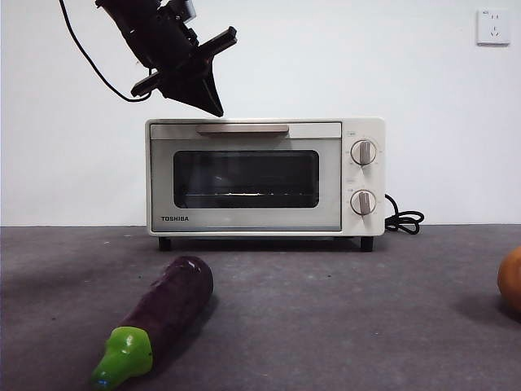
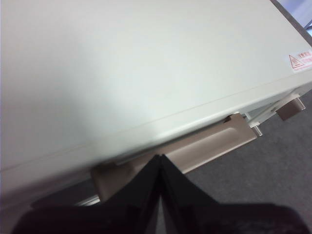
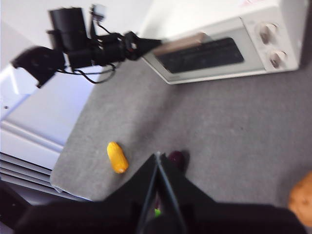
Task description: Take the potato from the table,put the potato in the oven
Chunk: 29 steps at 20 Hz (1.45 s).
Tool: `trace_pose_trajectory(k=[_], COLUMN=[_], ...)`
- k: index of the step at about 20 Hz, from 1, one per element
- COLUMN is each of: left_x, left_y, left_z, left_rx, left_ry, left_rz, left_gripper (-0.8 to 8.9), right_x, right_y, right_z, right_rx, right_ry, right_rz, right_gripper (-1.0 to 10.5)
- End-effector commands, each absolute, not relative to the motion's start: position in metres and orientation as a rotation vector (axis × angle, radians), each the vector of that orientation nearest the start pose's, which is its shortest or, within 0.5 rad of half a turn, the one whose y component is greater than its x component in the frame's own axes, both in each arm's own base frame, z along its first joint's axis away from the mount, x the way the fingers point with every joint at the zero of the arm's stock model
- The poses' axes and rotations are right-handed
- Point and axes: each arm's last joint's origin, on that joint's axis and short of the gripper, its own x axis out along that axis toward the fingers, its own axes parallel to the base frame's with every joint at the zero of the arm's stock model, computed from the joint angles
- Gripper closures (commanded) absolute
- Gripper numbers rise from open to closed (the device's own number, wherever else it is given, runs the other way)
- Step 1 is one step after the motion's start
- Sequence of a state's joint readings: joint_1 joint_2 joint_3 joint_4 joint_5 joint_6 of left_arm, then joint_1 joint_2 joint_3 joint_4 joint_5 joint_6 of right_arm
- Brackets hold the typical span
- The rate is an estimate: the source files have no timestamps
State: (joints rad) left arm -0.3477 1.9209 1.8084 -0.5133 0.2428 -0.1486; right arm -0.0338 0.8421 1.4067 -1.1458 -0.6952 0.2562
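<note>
The potato [image 1: 512, 281], an orange-brown lump, lies on the table [image 1: 342, 309] at the far right edge of the front view. It also shows in a corner of the right wrist view, potato [image 3: 301, 197]. The cream TOSHIBA oven [image 1: 260, 175] stands at the back with its door closed. My left gripper [image 1: 215, 107] hangs shut just above the oven's top front edge, near the left end of the beige handle [image 2: 204, 146]. In its own view the left gripper [image 2: 160, 159] has its jaws pressed together. My right gripper [image 3: 157, 157] is shut and empty, high over the table, apart from the potato.
A purple eggplant [image 1: 167, 314] with a green stem lies front left on the table. A yellow oblong object [image 3: 117, 157] rests near the table's left edge. The oven's black cord [image 1: 404, 219] coils at its right. A wall socket [image 1: 493, 26] is on the back wall.
</note>
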Motion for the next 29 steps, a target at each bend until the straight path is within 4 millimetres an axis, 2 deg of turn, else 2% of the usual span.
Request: trace_pose_trajectory(k=[1, 9, 14, 29], left_x=[0.413, 0.422, 0.421, 0.401], left_y=[-0.155, -0.158, -0.160, -0.155], left_z=[0.324, 0.302, 0.300, 0.283], left_rx=[-0.080, -0.075, -0.072, 0.045], left_ry=[0.669, 0.729, 0.747, 1.009], left_rz=[-0.520, -0.517, -0.520, -0.529], left_gripper=[8.19, 8.20, 8.19, 8.20], right_x=[0.092, 0.090, 0.090, 0.090], right_y=[0.015, 0.015, 0.015, 0.016], right_z=[0.432, 0.429, 0.429, 0.429], right_rx=[0.432, 0.447, 0.448, 0.401], right_ry=[0.642, 0.685, 0.691, 0.675], right_rz=[0.572, 0.564, 0.563, 0.579], right_gripper=[9.5, 9.5, 9.5, 9.5])
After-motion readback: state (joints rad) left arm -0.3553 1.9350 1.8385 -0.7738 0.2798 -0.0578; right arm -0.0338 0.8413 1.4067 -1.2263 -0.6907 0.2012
